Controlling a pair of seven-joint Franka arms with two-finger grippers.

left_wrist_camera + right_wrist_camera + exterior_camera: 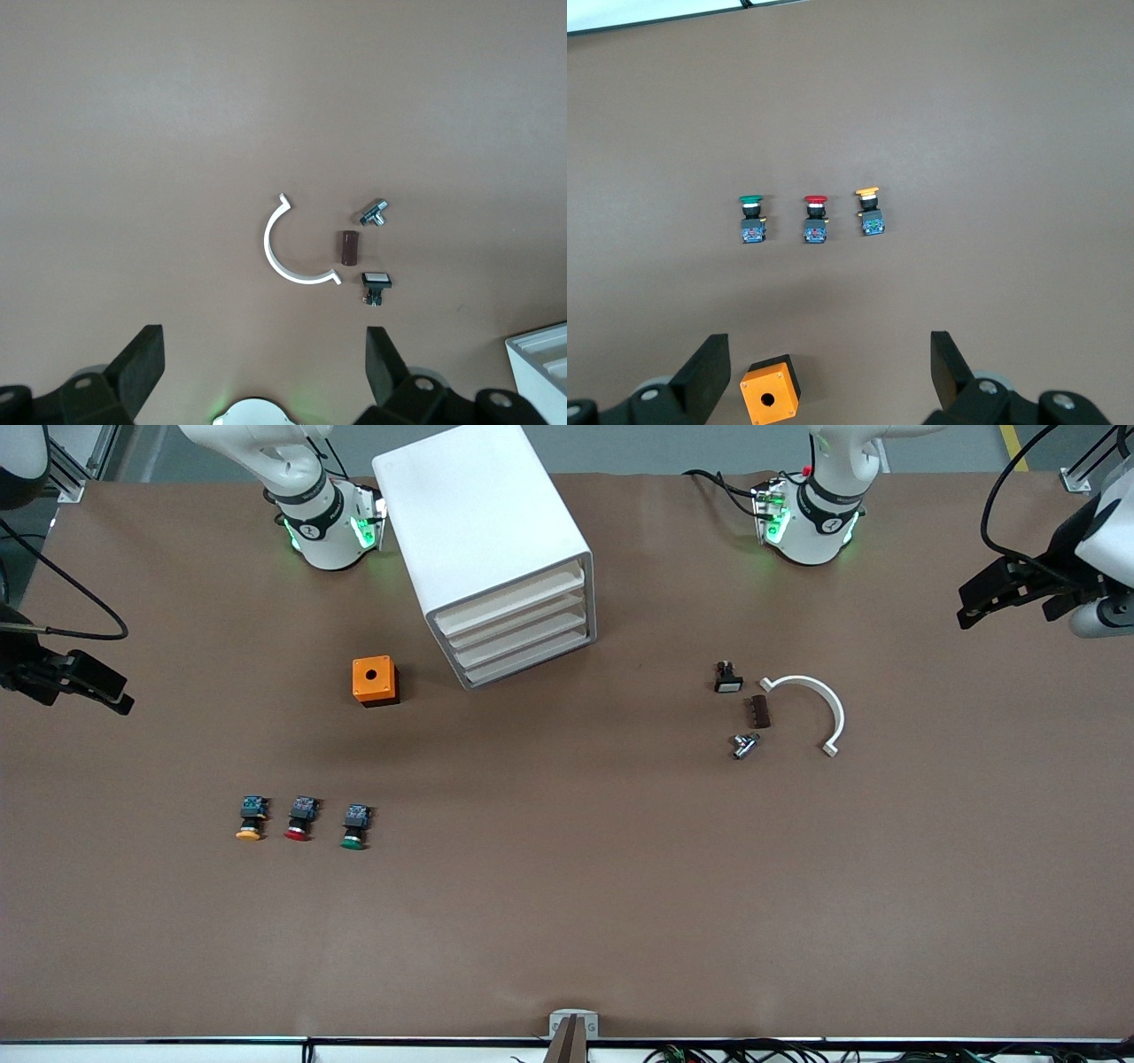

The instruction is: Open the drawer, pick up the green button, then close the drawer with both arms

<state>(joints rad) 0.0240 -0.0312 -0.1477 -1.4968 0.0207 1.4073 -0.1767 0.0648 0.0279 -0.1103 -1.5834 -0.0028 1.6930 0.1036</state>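
Dark fingers (142, 372) of the left gripper (1010, 593) stand spread wide and hold nothing, raised over the brown worktop (567, 921) at the edge by the left arm's end. The right gripper (75, 677) hangs likewise at the right arm's edge, its fingers (704, 372) parted to their full width, empty.

Below the left gripper's camera lie four small parts well in from that edge: a white plastic half-ring clip (815, 704), a dark brown oblong block (760, 711) just beside it, a small metal fitting (744, 745) and a little black switch with a white face (728, 678).

Below the right gripper's camera lies a row of three push buttons, each on its side, cap toward the front edge. The button with the round green cap, black body and bluish back block (355, 826) is the one toward the middle of the worktop; beside it lie the red-capped button (301, 818) and the yellow-capped button (252, 818). A small orange box with a round hole in its top (374, 680) stands farther from the front camera than the row.

Next to the orange box, near the edge where the arms' bases stand, is the white boxy cabinet (483, 531) with shallow white tray drawers, all shut, including the drawer (518, 607).
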